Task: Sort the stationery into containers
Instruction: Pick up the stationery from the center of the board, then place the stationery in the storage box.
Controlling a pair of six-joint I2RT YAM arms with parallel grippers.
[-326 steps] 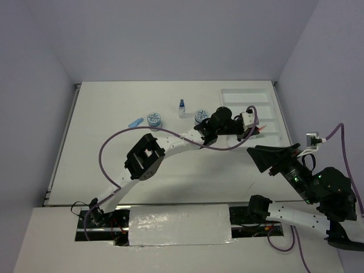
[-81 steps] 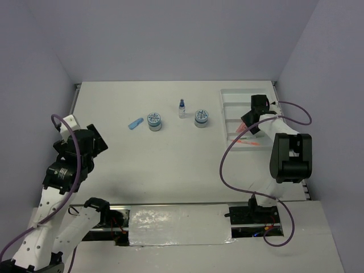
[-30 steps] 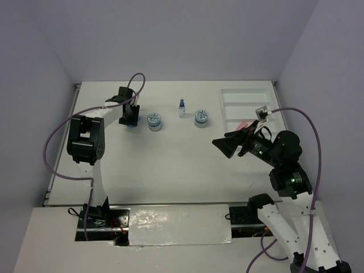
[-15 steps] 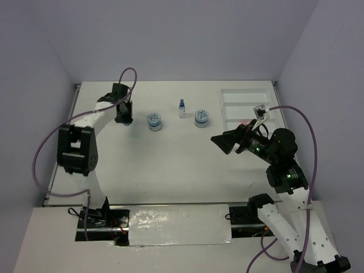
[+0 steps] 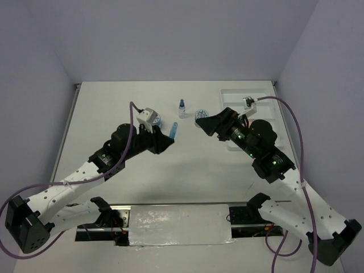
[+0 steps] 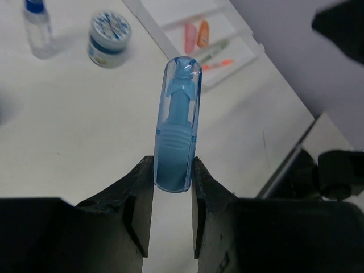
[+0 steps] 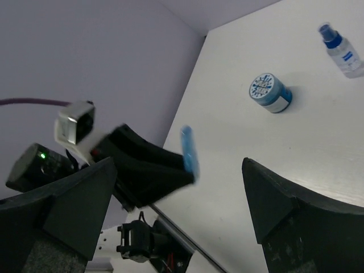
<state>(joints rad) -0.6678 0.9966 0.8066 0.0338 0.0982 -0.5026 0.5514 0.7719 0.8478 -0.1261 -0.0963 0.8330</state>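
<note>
Left fingers [image 6: 143, 187] are closed on the base of the blue piece [image 6: 177, 122], pinching it from both sides and holding it clear of the surface [image 5: 114, 102]. The piece's long axis runs straight out from the fingers, rounded cap end outermost. Seen from above, it points away from the arm bases and leans a little right, toward the bottle [image 5: 181, 108].

Right fingers [image 7: 273, 193] are spread wide with nothing between them. They face the piece from its right, close to the right jar [image 5: 200, 114] in the overhead view. The left jar [image 7: 272, 91] stands upright beyond the left wrist, and the bottle stands upright between the two jars.

The tray [image 5: 244, 91] lies at the far right corner, its long side along the right edge. In it a pink piece [image 6: 189, 38] and an orange piece [image 6: 203, 34] lie side by side, with two pens [image 6: 215, 51] beside them; the pens' compartment cannot be told.

The surface is white, with pale lilac walls [image 5: 170, 40] on the far, left and right sides. Both arms reach over the middle. Open surface lies left of the left jar and along the near edge.
</note>
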